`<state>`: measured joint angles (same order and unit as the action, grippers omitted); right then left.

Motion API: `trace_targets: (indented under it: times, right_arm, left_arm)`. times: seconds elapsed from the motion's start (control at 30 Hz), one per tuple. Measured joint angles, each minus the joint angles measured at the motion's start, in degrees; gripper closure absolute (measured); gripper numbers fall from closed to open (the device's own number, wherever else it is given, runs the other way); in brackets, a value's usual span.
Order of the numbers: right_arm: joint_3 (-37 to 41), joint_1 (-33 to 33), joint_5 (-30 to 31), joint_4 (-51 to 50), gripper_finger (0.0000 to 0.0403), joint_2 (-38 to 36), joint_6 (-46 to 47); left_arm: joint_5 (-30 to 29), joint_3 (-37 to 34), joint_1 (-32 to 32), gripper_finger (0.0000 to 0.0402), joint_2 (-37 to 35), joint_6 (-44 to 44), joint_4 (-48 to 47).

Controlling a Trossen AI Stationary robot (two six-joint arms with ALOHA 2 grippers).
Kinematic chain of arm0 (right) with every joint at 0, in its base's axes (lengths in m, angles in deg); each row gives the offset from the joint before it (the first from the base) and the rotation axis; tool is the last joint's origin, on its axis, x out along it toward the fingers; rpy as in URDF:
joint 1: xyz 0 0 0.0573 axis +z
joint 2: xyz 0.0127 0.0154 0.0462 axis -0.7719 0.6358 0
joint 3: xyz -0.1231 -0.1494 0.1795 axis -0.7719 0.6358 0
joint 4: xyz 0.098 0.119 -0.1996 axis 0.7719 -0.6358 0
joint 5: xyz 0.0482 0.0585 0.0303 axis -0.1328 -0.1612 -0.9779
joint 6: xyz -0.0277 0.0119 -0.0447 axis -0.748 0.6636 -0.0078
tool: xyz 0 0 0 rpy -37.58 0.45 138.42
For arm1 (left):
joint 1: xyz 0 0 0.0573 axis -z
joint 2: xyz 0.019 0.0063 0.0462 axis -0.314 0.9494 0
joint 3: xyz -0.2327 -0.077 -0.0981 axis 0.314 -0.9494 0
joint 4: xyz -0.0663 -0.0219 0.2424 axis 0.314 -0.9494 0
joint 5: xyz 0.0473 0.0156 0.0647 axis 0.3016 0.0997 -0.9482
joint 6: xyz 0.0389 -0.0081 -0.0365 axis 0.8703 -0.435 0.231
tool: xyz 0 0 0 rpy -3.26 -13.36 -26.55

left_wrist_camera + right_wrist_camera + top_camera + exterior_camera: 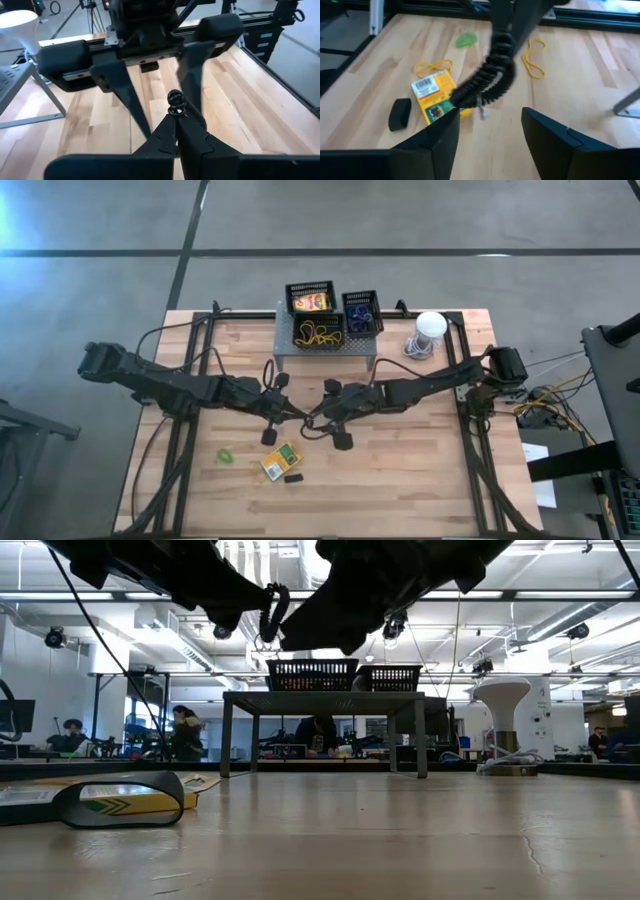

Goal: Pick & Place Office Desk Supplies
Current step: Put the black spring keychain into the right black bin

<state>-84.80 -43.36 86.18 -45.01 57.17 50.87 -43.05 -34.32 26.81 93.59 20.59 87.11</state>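
A twisted black rubber band [487, 82] hangs from my shut left gripper [176, 124] over the middle of the table. My right gripper [490, 117] faces it, open, with a finger on either side of the band. On the table below lie a yellow crayon box [432, 97], a small hollow black loop [400, 112], two yellow bands [535, 57] and a green one [466, 39]. Three black baskets [325, 315] stand on the grey shelf at the far edge. My left gripper pinches the twisted black band [175, 107] between its two fingertips; a knotted bit shows just past them. The rest of the band [470, 95] hangs slack below the fingers, clear of the table. My right gripper's fingers [447, 125] stand close to the band's lower end; whether they touch it, I cannot tell.
The grey shelf [285, 350] with the baskets stands at the far middle, a white round object [430, 328] with a coiled cord to its right. The crayon box [281, 462] and black loop [293, 478] lie near the front, left of centre.
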Motion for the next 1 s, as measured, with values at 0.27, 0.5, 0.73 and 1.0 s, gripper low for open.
trace_targets:
  times: [0.27, 0.5, 0.73, 1.0]
  right_arm:
    - [0.09, -0.11, 0.96, 1.77, 0.0155, 1.24, -2.74]
    - [0.08, -0.11, 7.76, 4.08, 0.0183, -0.06, -3.91]
    - [0.07, -0.33, 7.89, 4.01, 0.0259, -0.07, -4.42]
    - [0.07, -0.33, 7.87, 5.73, 0.0358, 1.58, -4.25]
  left_arm:
    - [-0.34, -0.45, -0.04, 0.0391, 0.00, -0.35, 0.16]
    - [-0.33, -1.87, -0.06, 0.0391, 0.00, -1.41, 0.79]
    - [-0.34, -2.08, -0.09, 0.0391, 0.00, -1.62, 0.98]
    - [-0.34, -2.08, -0.09, 0.0367, 0.00, -1.40, 4.58]
